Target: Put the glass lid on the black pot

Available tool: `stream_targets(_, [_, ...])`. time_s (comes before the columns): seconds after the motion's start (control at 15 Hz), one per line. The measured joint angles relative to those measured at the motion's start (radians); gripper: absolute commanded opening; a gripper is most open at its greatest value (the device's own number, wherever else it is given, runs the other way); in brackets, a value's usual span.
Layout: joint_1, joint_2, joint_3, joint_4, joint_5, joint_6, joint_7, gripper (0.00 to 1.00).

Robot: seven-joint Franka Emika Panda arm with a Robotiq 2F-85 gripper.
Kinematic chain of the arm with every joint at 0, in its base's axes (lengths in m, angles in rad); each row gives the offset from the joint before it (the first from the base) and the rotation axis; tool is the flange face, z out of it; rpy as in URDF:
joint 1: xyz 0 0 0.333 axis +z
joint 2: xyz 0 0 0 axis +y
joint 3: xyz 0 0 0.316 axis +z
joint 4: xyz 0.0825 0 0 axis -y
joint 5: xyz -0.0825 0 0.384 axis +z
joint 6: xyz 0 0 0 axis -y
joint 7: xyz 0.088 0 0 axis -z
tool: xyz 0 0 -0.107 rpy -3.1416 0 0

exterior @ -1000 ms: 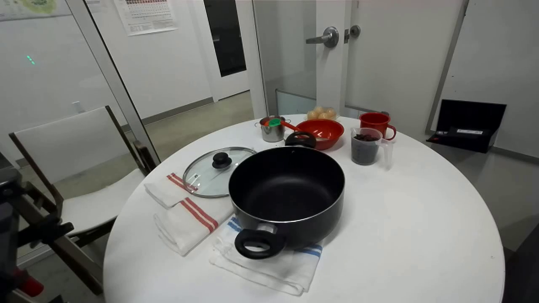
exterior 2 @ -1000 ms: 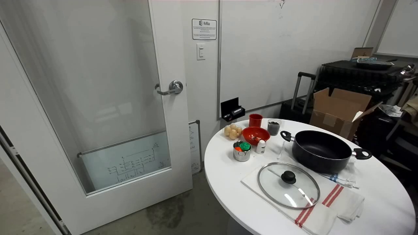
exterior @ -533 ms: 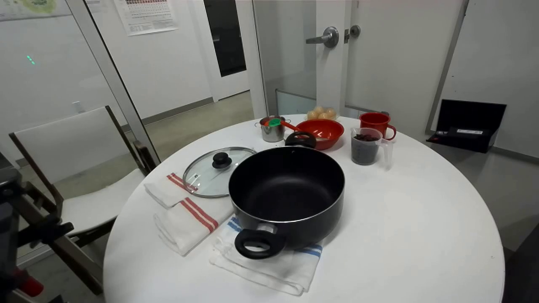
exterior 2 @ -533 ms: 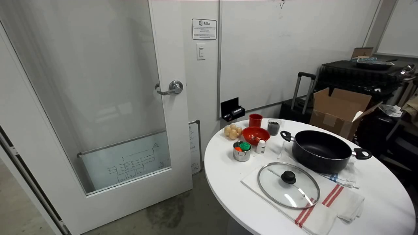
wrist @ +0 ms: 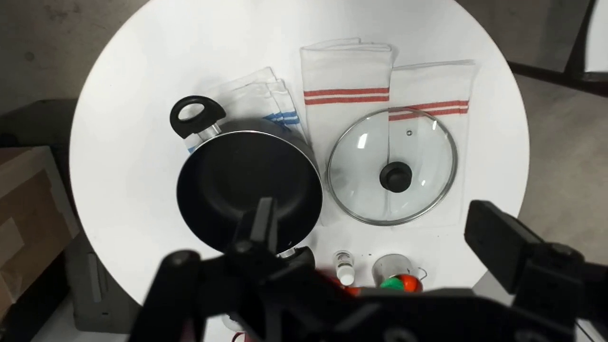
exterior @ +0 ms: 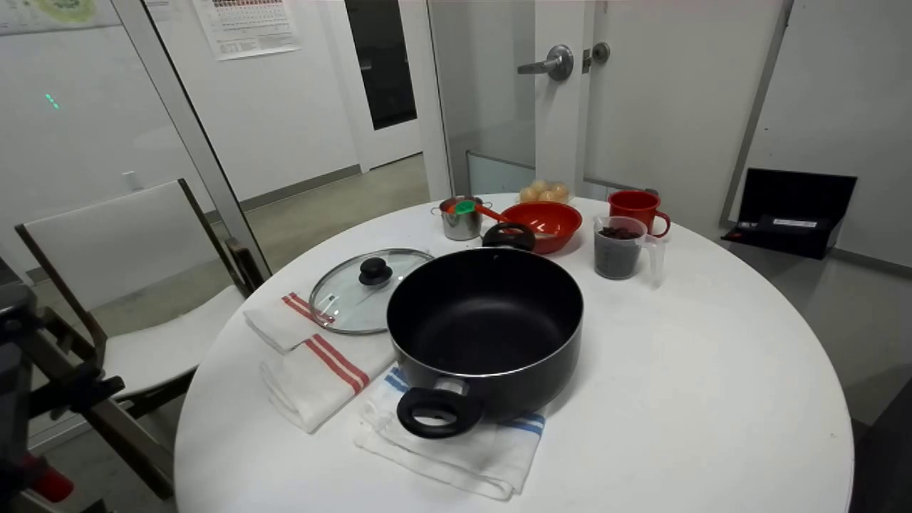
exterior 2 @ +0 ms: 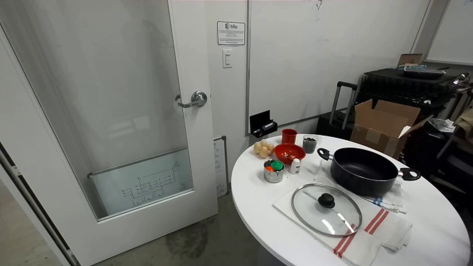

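Two fingers (wrist: pixel 491 240) of my gripper (wrist: pixel 374 216) stand spread wide in the wrist view, holding nothing; I show in neither exterior view. Below me is a round white table (wrist: pixel 123 190), all curved edge and no corners; on it the glass lid (wrist: pixel 370 166) lies flat, knob (wrist: pixel 395 177) up, between the black pot (wrist: pixel 249 175) and the edge by the chair (exterior: pixel 135 235), just beside the pot, over two white towels with red stripes (wrist: pixel 346 71); the pot stands uncovered on a blue-striped towel (wrist: pixel 251 95); near another stretch of edge sit a red bowl (exterior: pixel 559 221), a small metal cup (exterior: pixel 462 226) and a white bottle (exterior 2: pixel 295 167).

I judge the step to be the reach for the lid, with the placing all to come; I expect the lid to be stiff, smooth and fairly heavy for its thinness, the glass brittle and the metal rim slippery; the dark rounded knob at its centre looks the best hold, pinched low from both sides; taken off-centre, the lid could tilt or swivel; it should want a level lift, high enough to clear the pot's rim, and a gentle lowering.
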Motion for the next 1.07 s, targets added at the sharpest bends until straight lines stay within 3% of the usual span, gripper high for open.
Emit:
stream_targets(0.4, [0.063,0.353,0.038,0.166,0.000,0.088,-0.052,1.00])
stream_targets(1.07, [0.071,0.891,0.118,0.525,-0.016,0.168,-0.109,1.00])
